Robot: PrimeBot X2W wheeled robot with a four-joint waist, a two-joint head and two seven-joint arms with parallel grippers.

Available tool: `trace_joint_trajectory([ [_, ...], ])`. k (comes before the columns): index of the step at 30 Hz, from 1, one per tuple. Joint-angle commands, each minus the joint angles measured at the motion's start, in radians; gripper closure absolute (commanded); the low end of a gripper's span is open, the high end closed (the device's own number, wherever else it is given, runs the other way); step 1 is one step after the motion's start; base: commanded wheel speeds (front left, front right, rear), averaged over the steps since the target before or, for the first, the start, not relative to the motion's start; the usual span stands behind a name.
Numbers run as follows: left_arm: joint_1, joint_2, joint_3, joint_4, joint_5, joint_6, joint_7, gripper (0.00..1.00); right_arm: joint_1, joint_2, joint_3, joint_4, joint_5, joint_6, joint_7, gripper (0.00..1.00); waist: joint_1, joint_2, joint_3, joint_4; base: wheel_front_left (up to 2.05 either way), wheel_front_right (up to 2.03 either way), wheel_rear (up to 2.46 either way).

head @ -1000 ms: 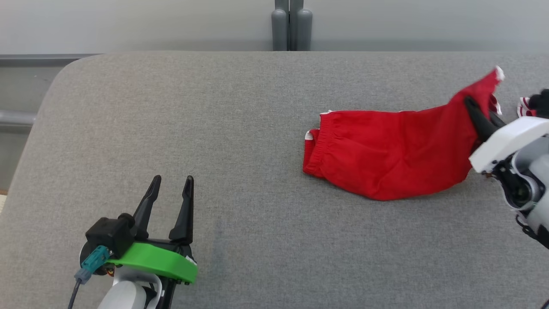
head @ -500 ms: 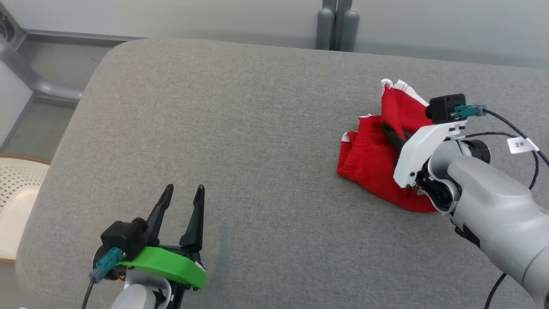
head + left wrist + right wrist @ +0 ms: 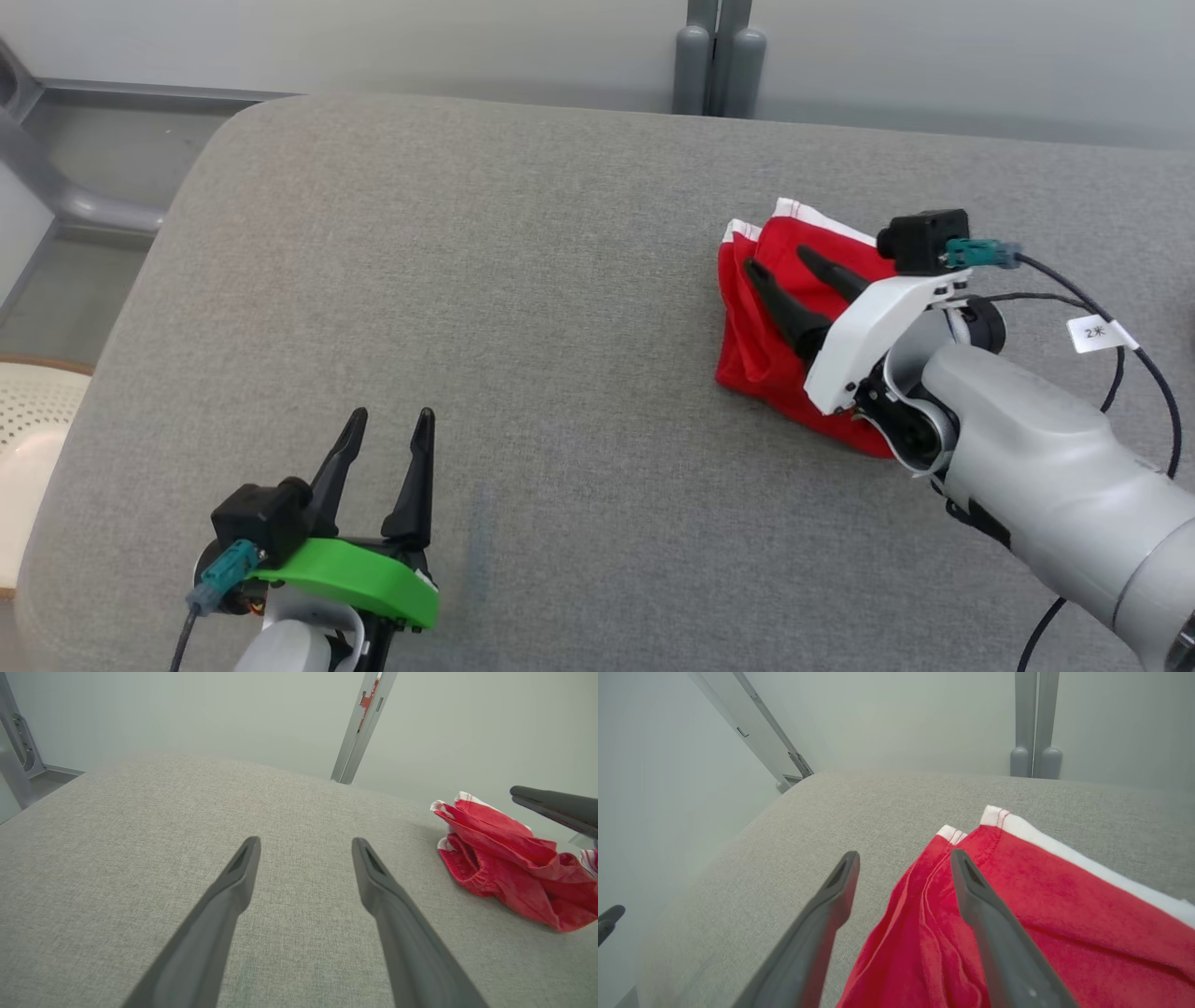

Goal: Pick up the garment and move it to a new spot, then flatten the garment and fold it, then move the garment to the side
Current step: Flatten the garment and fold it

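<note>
The garment (image 3: pixel 747 355), red shorts with white trim, lies folded over itself on the right half of the grey padded table (image 3: pixel 523 280). My right gripper (image 3: pixel 779 261) hovers just above it, open, with both dark fingers over the red cloth and nothing pinched between them. In the right wrist view the right gripper (image 3: pixel 904 855) spreads over the garment (image 3: pixel 1041 905) near its white-edged hems. My left gripper (image 3: pixel 391 417) stands open and empty at the near left, well apart from the cloth. From the left wrist view, the left gripper (image 3: pixel 306 842) points across bare fabric, with the garment (image 3: pixel 504 868) off to the right.
Twin grey posts (image 3: pixel 714 56) rise behind the table's far edge. A pale perforated seat (image 3: pixel 28 420) sits beyond the left edge, beside a grey rail (image 3: pixel 84 210). A black cable with a white tag (image 3: pixel 1097 331) trails from my right wrist.
My right gripper carried the raised end of the garment leftward over the rest, then opened and let it go. The head camera shifted. The left gripper stayed open and still.
</note>
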Motion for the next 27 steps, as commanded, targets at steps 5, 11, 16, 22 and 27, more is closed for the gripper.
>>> trace_joint_trajectory([
  [5, 0.009, 0.004, 0.019, -0.024, 0.016, 0.008, -0.003, 0.00, 0.018, -0.101, -0.121, -0.087, -0.035, 0.000, -0.044, 0.00, 0.0000, 0.0000, -0.019, -0.065, 0.00, 0.00, 0.00],
  [11, 0.022, -0.006, 0.037, -0.049, 0.030, 0.011, -0.003, 0.00, 0.129, -0.180, -0.378, -0.102, -0.180, 0.000, -0.043, 0.00, 0.0000, 0.0000, -0.016, -0.098, 0.00, 0.00, 0.00],
  [16, 0.013, -0.010, 0.037, -0.053, 0.038, 0.001, -0.003, 0.00, 0.203, -0.156, -0.460, -0.069, -0.264, 0.000, -0.043, 0.00, 0.0000, 0.0000, -0.002, -0.097, 0.00, 0.00, 0.00],
  [22, -0.017, -0.011, 0.032, -0.041, 0.045, -0.004, -0.003, 0.00, 0.185, -0.096, -0.447, -0.011, -0.290, 0.000, -0.023, 1.00, 0.0000, 0.0000, 0.017, -0.068, 0.00, 0.00, 0.00],
  [27, -0.025, -0.020, 0.034, -0.030, 0.046, -0.008, -0.003, 0.00, 0.163, -0.034, -0.387, 0.050, -0.291, 0.000, 0.051, 1.00, 0.0000, 0.0000, 0.027, -0.035, 0.00, 0.00, 0.00],
])
